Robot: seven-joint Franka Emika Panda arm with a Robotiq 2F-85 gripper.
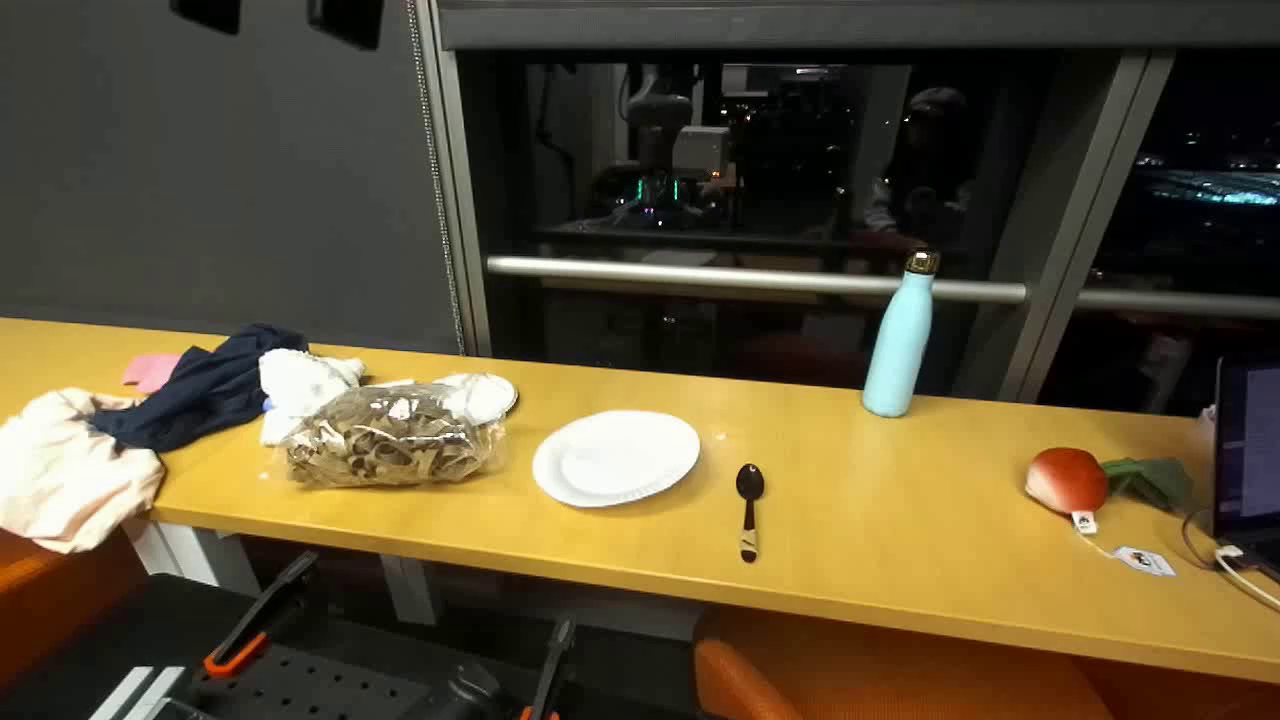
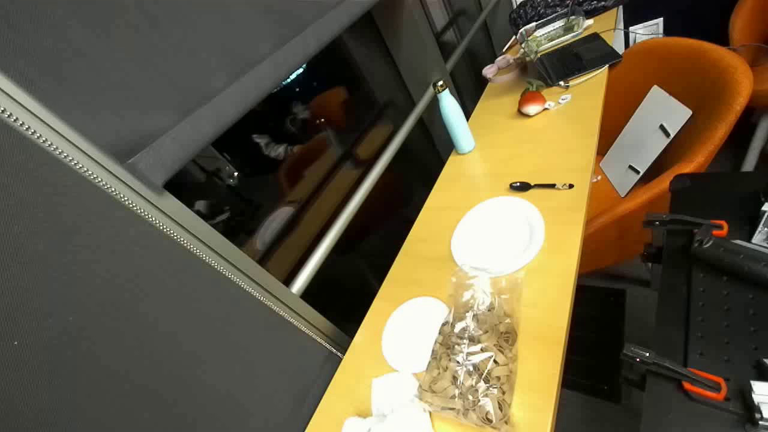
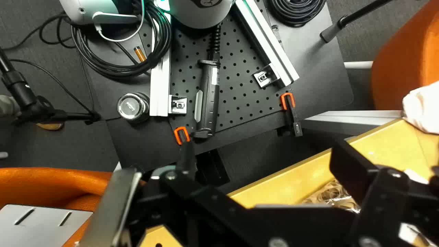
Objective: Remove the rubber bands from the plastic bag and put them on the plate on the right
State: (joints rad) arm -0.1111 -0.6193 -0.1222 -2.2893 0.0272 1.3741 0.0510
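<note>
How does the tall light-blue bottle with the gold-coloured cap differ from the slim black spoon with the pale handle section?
The bottle stands upright, while the spoon lies flat. The bottle is mainly light blue, whereas the spoon is mainly black. The bottle is clearly bulkier than the spoon. Both rest on the long yellow table.

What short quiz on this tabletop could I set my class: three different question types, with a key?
1. True or false: tan rubber bands lie inside the clear plastic bag.

2. Fill in the blank. Left to right in an exterior view: round white ____, black spoon, pale-blue bottle with a gold-coloured cap.

3. Which stands upright?
A) the bag
B) the bottle
C) the spoon

Key: 1, true; 2, plate; 3, B.
</note>
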